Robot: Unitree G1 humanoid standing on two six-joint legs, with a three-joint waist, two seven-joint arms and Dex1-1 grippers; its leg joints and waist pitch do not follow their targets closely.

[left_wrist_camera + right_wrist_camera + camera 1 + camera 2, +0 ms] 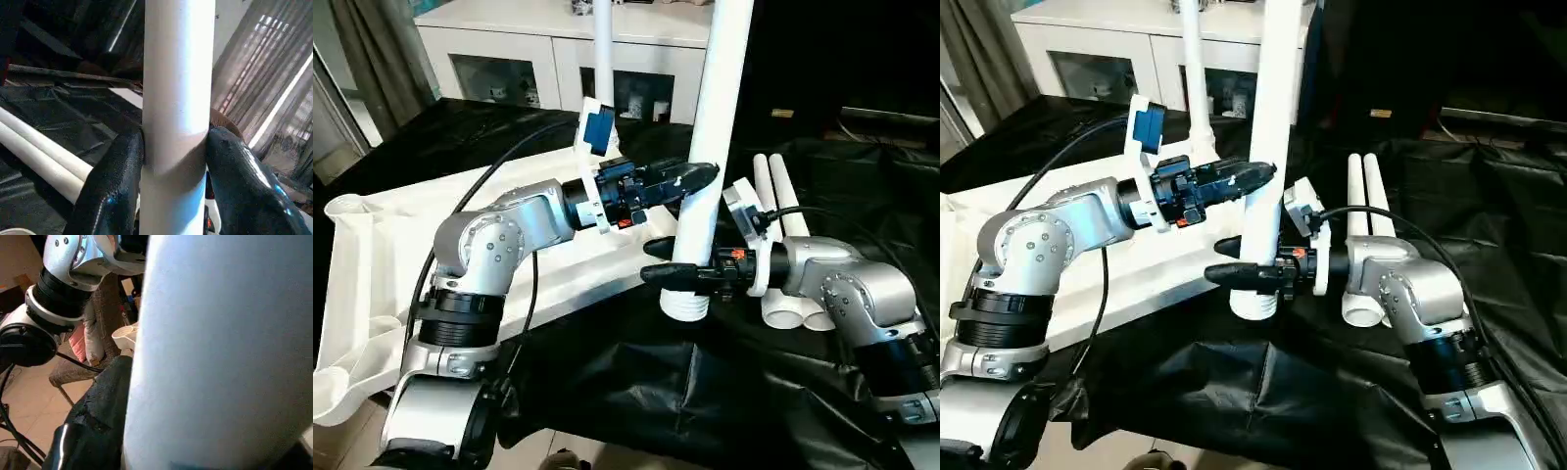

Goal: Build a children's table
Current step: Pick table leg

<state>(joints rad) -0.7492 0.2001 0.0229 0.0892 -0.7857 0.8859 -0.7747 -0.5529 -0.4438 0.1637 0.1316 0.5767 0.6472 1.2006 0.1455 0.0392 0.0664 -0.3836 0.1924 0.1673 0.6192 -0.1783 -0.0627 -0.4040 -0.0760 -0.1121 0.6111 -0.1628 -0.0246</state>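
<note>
A white table leg [720,88] stands upright in mid-air at the centre, its wide ribbed end [688,305] pointing down. My left gripper [700,176] is shut on it at mid-height; the left wrist view shows a black finger [112,186] pressed against each side. Lower down, my right gripper [658,260] straddles the same leg, one finger [93,421] lying against it. The white table top [372,255] lies upside down on the left, rim upward, with another leg [604,49] standing in its far corner. Two more legs [783,211] lie side by side behind my right arm.
Black cloth [636,392] covers the work surface and falls over its front edge. A white glass-door cabinet [509,69] stands behind. A black cable [480,186] runs along my left arm above the table top.
</note>
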